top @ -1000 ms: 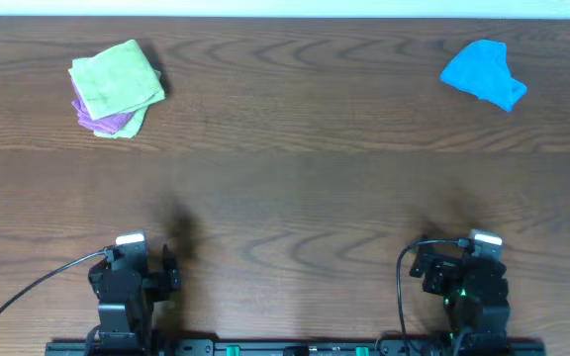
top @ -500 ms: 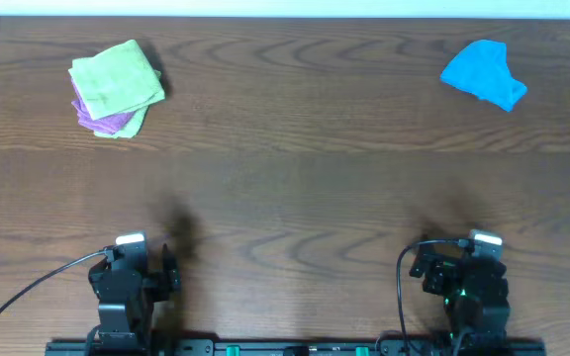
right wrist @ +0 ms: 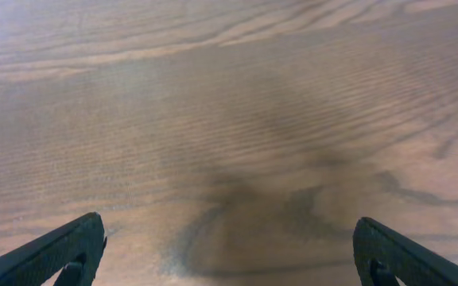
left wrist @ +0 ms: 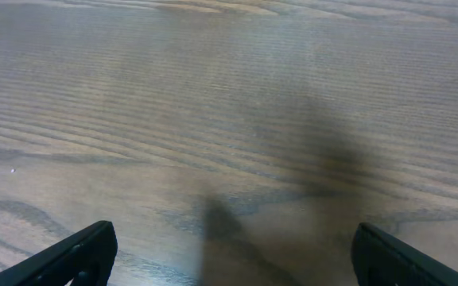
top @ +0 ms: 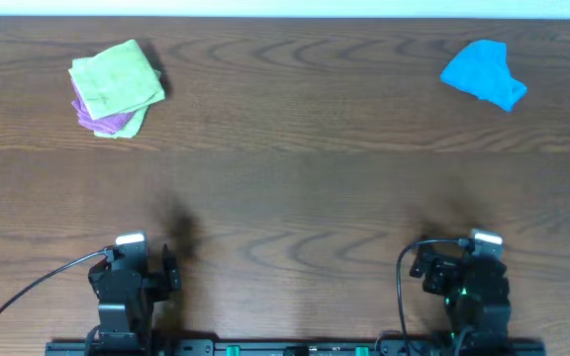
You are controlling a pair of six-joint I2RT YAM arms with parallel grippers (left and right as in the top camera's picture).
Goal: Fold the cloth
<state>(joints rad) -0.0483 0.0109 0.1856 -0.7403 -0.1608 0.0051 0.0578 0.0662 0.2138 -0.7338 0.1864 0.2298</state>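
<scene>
Before folding cloth (top: 483, 73), bunched near far right corner of desk (top: 285, 158), flatten first; reach with right tool (right wrist: 229, 258), pinch single layer at edge. Spread wide, empty, at near edge; same for left tool (left wrist: 229, 254).

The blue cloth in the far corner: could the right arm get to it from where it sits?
Probably yes. The blue cloth lies roughly straight ahead of the right gripper, with only bare table between them. The gripper is open and empty. Whether the arm stretches that far, I can't tell.
</scene>
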